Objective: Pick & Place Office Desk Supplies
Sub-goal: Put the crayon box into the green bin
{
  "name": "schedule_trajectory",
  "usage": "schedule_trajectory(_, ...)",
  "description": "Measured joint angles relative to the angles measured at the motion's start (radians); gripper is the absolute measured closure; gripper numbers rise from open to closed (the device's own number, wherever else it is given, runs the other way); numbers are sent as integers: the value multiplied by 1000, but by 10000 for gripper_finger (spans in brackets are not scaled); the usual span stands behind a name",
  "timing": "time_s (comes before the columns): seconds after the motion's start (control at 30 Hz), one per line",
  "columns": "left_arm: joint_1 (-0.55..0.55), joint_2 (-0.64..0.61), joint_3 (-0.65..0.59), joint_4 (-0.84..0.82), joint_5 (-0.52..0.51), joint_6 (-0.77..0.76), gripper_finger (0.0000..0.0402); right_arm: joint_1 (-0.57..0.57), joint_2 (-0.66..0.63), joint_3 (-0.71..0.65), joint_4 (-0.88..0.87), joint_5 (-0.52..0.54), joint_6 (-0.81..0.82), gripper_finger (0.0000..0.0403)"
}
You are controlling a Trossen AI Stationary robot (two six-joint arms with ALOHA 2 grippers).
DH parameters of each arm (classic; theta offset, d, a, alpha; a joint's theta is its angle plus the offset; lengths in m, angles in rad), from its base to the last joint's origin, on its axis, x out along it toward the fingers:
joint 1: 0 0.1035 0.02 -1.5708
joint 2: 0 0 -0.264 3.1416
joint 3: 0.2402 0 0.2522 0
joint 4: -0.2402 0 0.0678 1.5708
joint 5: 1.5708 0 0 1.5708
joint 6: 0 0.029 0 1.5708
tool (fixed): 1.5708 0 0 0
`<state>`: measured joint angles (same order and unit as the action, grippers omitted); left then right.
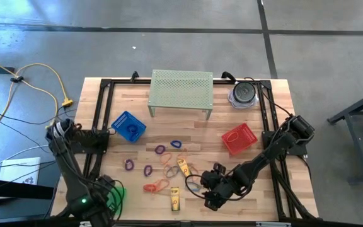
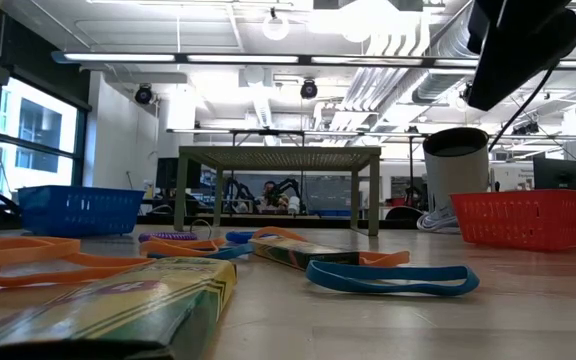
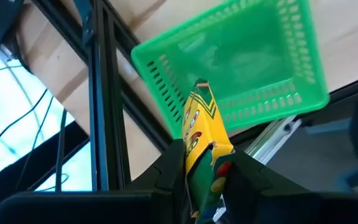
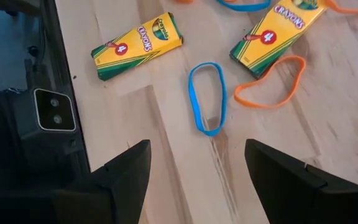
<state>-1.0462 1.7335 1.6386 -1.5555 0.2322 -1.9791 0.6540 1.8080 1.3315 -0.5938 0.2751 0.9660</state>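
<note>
My left gripper [image 3: 207, 177] is at the table's near-left corner, over a green mesh basket [image 3: 241, 62], shut on a yellow crayon box [image 3: 199, 127]. My right gripper [image 4: 197, 163] hovers open near the table's near edge [image 1: 208, 192], with a blue rubber band [image 4: 207, 99] lying flat just ahead of its fingers. Two more yellow crayon boxes [image 4: 138, 46] [image 4: 275, 31] and an orange band [image 4: 269, 84] lie flat beyond it. Purple, blue, red and orange bands [image 1: 162, 157] are scattered across the middle of the table. My left gripper pinches the yellow crayon box by its lower end [image 3: 209, 163] between the two fingers [image 3: 174, 167]. The box's upper end [image 3: 201, 87] sticks out past the fingertips toward the green basket. The box is lifted clear of the table.
A blue basket [image 1: 128, 126] stands at the left, a red basket [image 1: 239, 139] at the right, and a pale green perforated stand [image 1: 181, 91] at the far side. A dark round container [image 1: 243, 93] sits beside the stand. Black frame rails [image 1: 271, 126] run along the table's sides.
</note>
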Motion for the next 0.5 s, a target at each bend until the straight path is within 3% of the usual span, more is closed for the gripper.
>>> schedule_trajectory(0.27,32,14,0,0,1,63,332,-2,0,0,-1,41,-54,154)
schedule_trajectory(0.5,29,15,0,0,-1,-41,332,-18,0,0,-1,63,-136,154)
